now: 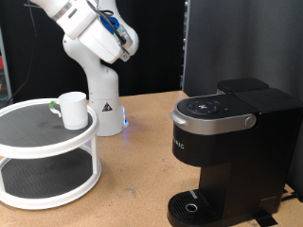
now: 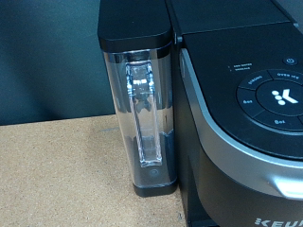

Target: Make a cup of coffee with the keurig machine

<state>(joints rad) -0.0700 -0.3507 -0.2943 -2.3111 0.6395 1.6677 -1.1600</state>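
Keurig machine [image 1: 227,151] sits at the exterior view's right on the wooden table [image 1: 133,180]. Black body, boxy rear section, round top with a silver-grey curved lid handle [image 1: 216,120] wrapping the front edge. Lid looks closed. Round button cluster on top, round drip tray [image 1: 194,206] at the bottom front, nothing on it.

Wrist view looks at the machine from the side: clear water reservoir [image 2: 142,118] with a black cap, attached to the machine's side, its base on the table. Water level is hard to read through the glare, possibly partly filled. Control panel [image 2: 270,95] shows a centre K button ringed by small white-labelled buttons. Part of the brand lettering is visible at the lower corner.

Cup [image 1: 73,109] is small, plain white, cylindrical, upright on the upper tier of a white two-tier round stand [image 1: 47,156] at the exterior view's left, well apart from the machine. Handle is on the left side in that view.

Arm [image 1: 90,33]: the white base stands behind the stand, upper links run out of the exterior view's top-left. The gripper itself isn't visible in either view, no fingers in the wrist frame, so I can't tell its opening or whether it has anything.
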